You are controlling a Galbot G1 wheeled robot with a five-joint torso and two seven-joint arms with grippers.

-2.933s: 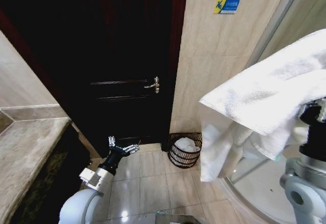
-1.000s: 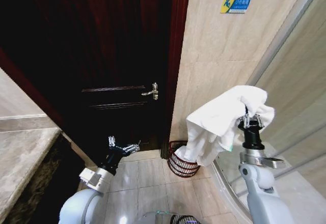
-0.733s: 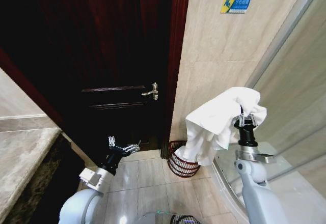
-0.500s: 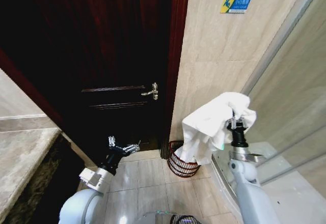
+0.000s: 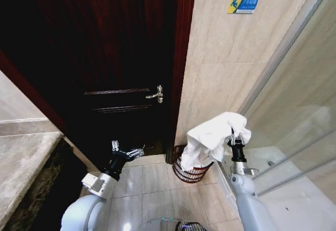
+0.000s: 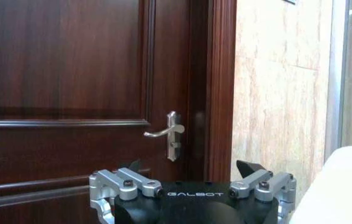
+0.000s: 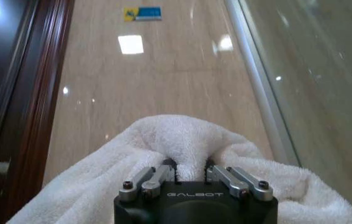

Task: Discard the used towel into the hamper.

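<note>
The right gripper [image 5: 238, 138] points upward with its fingers pinched on a fold of the white towel [image 5: 210, 136]; the right wrist view shows the cloth bunched between them and spilling down on both sides. The relation that counts is vertical: the hamper [image 5: 190, 169], a dark wire basket, stands on the floor tiles against the beige wall just beside the door frame, below the gripper and a little toward the robot's left of it. The towel's hanging part drapes to that same side, its lower edge reaching down over the hamper's rim, so the cloth's long axis already runs from the grip down toward the opening. The right arm is clearly the nearer one. The left gripper [image 5: 126, 151] hovers low before the dark wooden door [image 5: 105, 73], fingers spread and empty, apart from the basket.
</note>
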